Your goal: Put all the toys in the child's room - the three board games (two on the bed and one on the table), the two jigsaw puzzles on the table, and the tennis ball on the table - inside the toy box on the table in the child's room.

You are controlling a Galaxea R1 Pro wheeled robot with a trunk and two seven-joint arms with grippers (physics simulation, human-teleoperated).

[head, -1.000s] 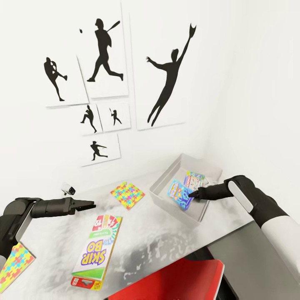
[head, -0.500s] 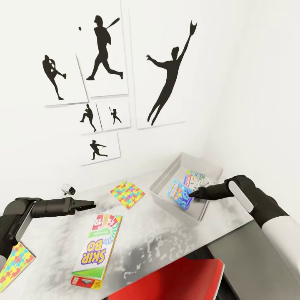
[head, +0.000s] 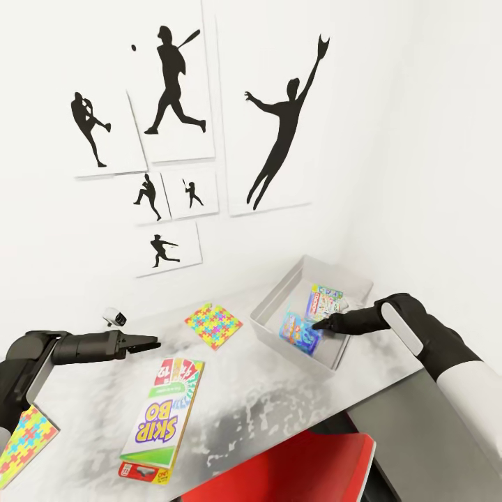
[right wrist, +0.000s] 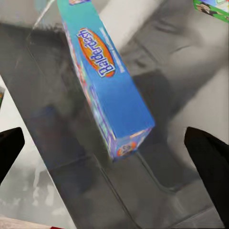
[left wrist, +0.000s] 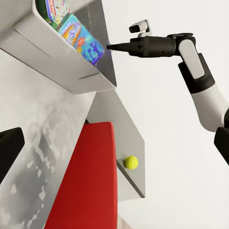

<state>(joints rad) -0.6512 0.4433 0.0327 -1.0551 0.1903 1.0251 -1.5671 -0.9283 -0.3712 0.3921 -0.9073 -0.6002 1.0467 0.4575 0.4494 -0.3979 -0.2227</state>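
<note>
The grey toy box (head: 268,326) stands at the table's (head: 279,390) far right corner. Inside it lie a green-edged board game (head: 325,301) and a small blue board game (head: 300,332), which is blurred and tilted. My right gripper (head: 317,325) is open just beside the blue game (right wrist: 112,90), and its fingertips (right wrist: 207,152) stand wide apart, clear of it. My left gripper (head: 150,342) hovers open over the table's left part. The thick Skip-Bo game (head: 162,418) lies below it. One jigsaw puzzle (head: 213,325) lies mid-table and another (head: 24,439) at far left. The tennis ball (left wrist: 130,162) rests on the lower grey end unit.
A red chair (head: 293,467) sits tucked at the table's near edge. The small white and black device (head: 115,318) above my left gripper is its wrist camera. The wall carries black silhouette sports pictures (head: 279,139). The toy box (left wrist: 71,71) shows in the left wrist view with the right gripper (left wrist: 109,46) over it.
The blue board game has dropped and tipped lower inside the toy box, out of the right gripper's hold. The left arm has not moved.
</note>
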